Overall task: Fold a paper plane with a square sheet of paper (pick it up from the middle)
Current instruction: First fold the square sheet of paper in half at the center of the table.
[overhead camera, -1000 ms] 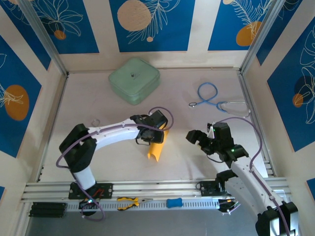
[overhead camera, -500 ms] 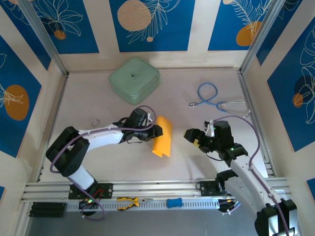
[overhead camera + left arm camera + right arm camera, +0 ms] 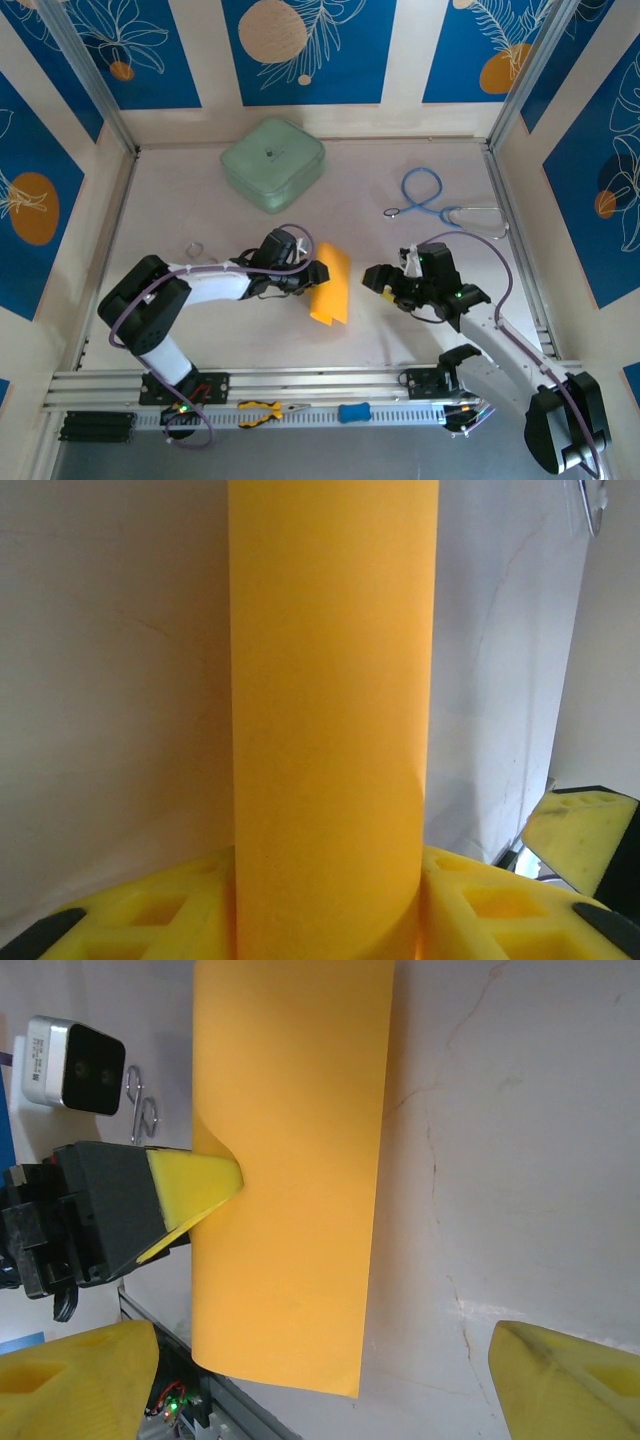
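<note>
The square sheet of paper (image 3: pixel 332 285), bright orange-yellow and unmarked, sits just to the 6 o'clock side of the middle of the bench (image 3: pixel 200 200); in the overhead view its longer run lies from 12 to 6 o'clock; it is bowed rather than flat, and whether its underside touches the bench cannot be told. The left pincer (image 3: pixel 316 272) reaches in from 9 o'clock and is clamped on the sheet's 9 o'clock edge, about halfway along; in the right wrist view one of its yellow fingers (image 3: pixel 197 1184) presses into that edge and the paper curls up around it; in the left wrist view the sheet rises as a rounded column between the two yellow pads (image 3: pixel 150 915). The right pincer (image 3: pixel 383 282) hangs just beside the sheet at its 3 o'clock, apart from it, with its jaws spread wide; its yellow fingertips (image 3: pixel 85 1375) sit at the lower corners of its own camera's view, with the sheet's near end between them.

Farther out, a mint-green case (image 3: pixel 272 164) lies at the sheet's 11 o'clock near the far wall; a blue stethoscope (image 3: pixel 428 198) lies at 1 o'clock; a small wire clip (image 3: pixel 193 247) lies at 9 o'clock beyond the left arm; yellow-handled pliers (image 3: pixel 260 409) and a small blue object (image 3: pixel 353 411) rest on the rail at 6 o'clock.
</note>
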`<state>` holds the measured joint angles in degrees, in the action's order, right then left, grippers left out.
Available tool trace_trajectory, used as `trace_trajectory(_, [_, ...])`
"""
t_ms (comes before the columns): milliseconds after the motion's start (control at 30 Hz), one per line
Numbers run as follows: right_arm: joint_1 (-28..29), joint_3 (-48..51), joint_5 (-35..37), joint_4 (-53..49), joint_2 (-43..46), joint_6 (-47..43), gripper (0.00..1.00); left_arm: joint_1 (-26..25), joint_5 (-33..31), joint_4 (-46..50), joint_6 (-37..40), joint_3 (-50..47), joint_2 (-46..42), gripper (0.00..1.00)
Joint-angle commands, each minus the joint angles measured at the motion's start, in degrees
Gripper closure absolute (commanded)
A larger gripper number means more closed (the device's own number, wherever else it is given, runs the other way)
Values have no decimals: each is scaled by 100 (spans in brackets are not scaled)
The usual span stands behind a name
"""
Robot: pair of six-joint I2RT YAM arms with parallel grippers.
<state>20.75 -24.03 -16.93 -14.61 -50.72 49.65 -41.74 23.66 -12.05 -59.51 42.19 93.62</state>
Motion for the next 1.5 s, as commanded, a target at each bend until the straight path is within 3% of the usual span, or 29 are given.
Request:
trace_trajectory(0, [69,-176,2,90,-116,41,14,35,-218,317,168,-34,99,55])
trace_trajectory(367, [508,-67,449,142,-201,348,14,12,-569,1141,534,186,223,54])
trace_trajectory(1133, [693,-331,515,167,-764,339,13,-64,-1666,2560,1410,553,-265,33])
trace_trajectory(1467, [848,-385,533,383,-1022,437,13,-71,-1828,2700,1527,550,-346,42])
